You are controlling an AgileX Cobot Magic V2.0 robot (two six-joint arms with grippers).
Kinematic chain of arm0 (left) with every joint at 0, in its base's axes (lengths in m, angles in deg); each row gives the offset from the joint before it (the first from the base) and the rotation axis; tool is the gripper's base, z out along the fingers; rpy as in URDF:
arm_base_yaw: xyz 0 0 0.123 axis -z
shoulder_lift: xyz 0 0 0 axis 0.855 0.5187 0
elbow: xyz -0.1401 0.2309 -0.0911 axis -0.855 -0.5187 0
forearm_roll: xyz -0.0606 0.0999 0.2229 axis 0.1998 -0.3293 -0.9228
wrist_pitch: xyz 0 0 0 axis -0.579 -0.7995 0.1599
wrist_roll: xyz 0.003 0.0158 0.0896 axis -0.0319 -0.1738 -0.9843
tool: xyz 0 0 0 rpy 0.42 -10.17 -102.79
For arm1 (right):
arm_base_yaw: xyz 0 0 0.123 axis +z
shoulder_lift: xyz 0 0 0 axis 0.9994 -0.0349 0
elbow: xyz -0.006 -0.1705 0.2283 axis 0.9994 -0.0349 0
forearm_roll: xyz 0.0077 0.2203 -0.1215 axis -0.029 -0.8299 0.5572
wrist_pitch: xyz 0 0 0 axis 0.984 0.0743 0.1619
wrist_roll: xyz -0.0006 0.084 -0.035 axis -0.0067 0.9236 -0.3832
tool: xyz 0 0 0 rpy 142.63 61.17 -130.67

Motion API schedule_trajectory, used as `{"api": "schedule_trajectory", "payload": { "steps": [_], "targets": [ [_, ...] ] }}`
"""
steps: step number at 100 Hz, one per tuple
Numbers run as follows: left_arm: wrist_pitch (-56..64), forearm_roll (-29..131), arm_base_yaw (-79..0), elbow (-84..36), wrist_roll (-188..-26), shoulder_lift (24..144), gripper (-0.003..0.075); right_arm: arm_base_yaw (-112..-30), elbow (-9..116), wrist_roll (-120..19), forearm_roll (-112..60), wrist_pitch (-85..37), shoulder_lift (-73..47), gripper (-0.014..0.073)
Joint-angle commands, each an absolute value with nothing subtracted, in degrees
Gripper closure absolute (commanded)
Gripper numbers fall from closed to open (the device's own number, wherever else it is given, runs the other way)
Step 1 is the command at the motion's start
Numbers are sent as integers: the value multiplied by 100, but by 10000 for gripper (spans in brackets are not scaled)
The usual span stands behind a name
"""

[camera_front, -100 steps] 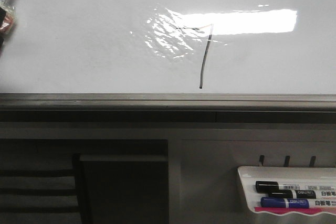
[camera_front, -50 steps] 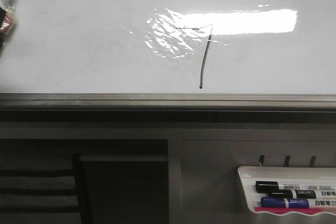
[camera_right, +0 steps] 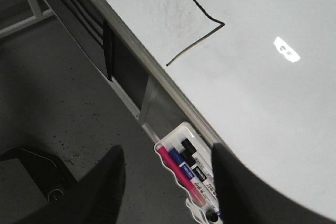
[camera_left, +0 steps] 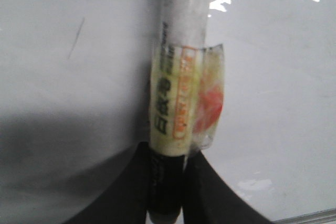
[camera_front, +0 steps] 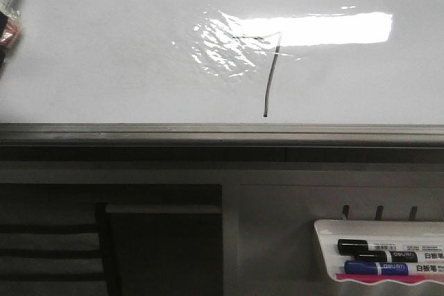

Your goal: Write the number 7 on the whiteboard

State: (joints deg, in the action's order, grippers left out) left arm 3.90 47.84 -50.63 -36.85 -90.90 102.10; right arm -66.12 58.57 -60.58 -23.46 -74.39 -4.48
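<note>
The number 7 (camera_front: 271,74), a thin dark marker figure, is drawn mid-right on the glossy white whiteboard (camera_front: 104,67), unchanged over the last second, so it's basically done. A white taped marker (camera_left: 181,77) is kept clenched by the left fingers (camera_left: 205,182) near the top-left corner; the right fingers (camera_right: 239,187) are left released.

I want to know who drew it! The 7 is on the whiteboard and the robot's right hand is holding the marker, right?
Not quite. The number 7 is on the whiteboard, but the left hand holds the marker, as the left wrist view shows. The right hand is open and empty.
</note>
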Motion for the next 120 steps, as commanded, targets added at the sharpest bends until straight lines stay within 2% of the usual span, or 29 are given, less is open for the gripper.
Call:
{"api": "schedule_trajectory", "payload": {
  "steps": [1, 26, 69, 89, 106, 120],
  "targets": [
    [667, 4844, -5082, -3545, -9073, 10080, 643, -6649, 6035, -6053, -2365, -7177, -405, 260],
    [667, 4844, -5082, -3545, -9073, 10080, 487, -6649, 6035, -6053, -2365, -7250, -405, 260],
    [653, 4844, -5082, -3545, -9082, 10080, 456, -6649, 6035, -6053, -2365, -7250, -405, 260],
    [591, 4844, -5082, -3545, -9082, 10080, 297, -6649, 6035, -6053, -2365, -7229, -405, 260],
    [499, 4844, -5082, -3493, -9082, 10020, 302, -6649, 6035, -5910, -2365, -7161, -405, 260],
    [74, 4844, -5082, -3315, -9082, 9705, 302, -6649, 6035, -5043, -2167, -7146, -405, 260]
  ]
}}
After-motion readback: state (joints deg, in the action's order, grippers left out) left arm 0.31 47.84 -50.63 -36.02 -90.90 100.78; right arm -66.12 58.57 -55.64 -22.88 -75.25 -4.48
